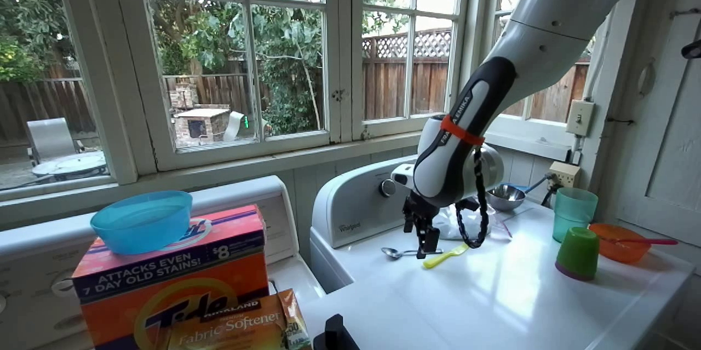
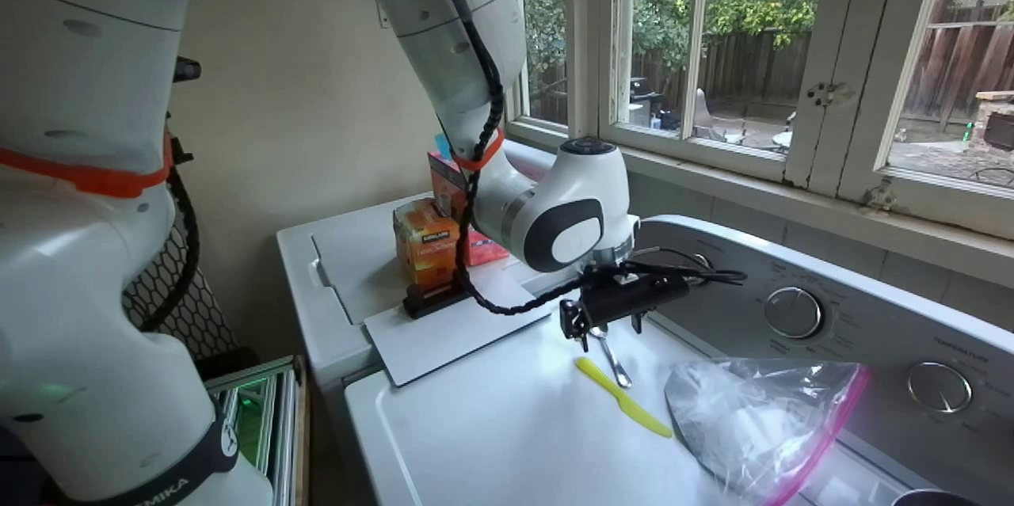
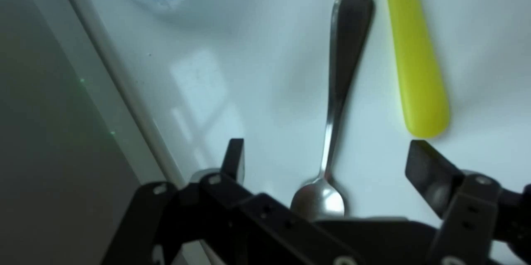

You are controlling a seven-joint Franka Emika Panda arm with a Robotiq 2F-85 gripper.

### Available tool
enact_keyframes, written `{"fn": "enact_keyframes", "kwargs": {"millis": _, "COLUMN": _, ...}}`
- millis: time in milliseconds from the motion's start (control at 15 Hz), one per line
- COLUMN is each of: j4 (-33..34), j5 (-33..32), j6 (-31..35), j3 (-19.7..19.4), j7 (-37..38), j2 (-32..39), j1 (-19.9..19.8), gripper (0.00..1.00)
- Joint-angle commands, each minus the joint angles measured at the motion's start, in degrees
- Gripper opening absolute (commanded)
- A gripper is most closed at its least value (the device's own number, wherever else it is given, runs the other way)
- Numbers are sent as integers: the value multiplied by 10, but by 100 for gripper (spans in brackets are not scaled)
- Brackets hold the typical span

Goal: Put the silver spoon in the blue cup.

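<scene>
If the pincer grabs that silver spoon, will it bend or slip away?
Bending seems unlikely: the spoon looks like metal. It could twist or slip in the pincer, since it looks smooth and thins partway along. If nudged, it would probably slide easily, as it lies on a glossy white surface.

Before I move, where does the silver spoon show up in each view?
In an exterior view: silver spoon, below and right of centre, bowl leftward.
In an exterior view: silver spoon, below and right of centre, bowl upward.
Wrist view: silver spoon, right of centre, bowl downward.
Shared landmark: yellow-green utensil beside it in all three.
</scene>
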Motion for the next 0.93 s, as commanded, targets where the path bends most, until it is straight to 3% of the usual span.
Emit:
{"fn": "enact_keyframes", "kwargs": {"millis": 0, "j4": 24, "j5": -5, "j6": -2, "j3": 20, "j7": -11, "j2": 28, "j1": -30, "gripper": 98}}
{"fn": "enact_keyframes", "kwargs": {"millis": 133, "j4": 33, "j5": -3, "j6": -6, "j3": 28, "j7": -15, "j2": 36, "j1": -41, "gripper": 90}}
{"fn": "enact_keyframes", "kwargs": {"millis": 200, "j4": 38, "j5": -5, "j6": -9, "j3": 28, "j7": -16, "j2": 39, "j1": -42, "gripper": 80}}
{"fn": "enact_keyframes", "kwargs": {"millis": 333, "j4": 44, "j5": -5, "j6": -12, "j3": 35, "j7": -21, "j2": 44, "j1": -48, "gripper": 75}}
{"fn": "enact_keyframes", "kwargs": {"millis": 467, "j4": 48, "j5": -5, "j6": -16, "j3": 39, "j7": -22, "j2": 47, "j1": -52, "gripper": 59}}
{"fn": "enact_keyframes", "kwargs": {"millis": 600, "j4": 47, "j5": -6, "j6": -34, "j3": 38, "j7": -24, "j2": 41, "j1": -50, "gripper": 54}}
{"fn": "enact_keyframes", "kwargs": {"millis": 867, "j4": 50, "j5": -7, "j6": -69, "j3": 31, "j7": -34, "j2": 31, "j1": -43, "gripper": 55}}
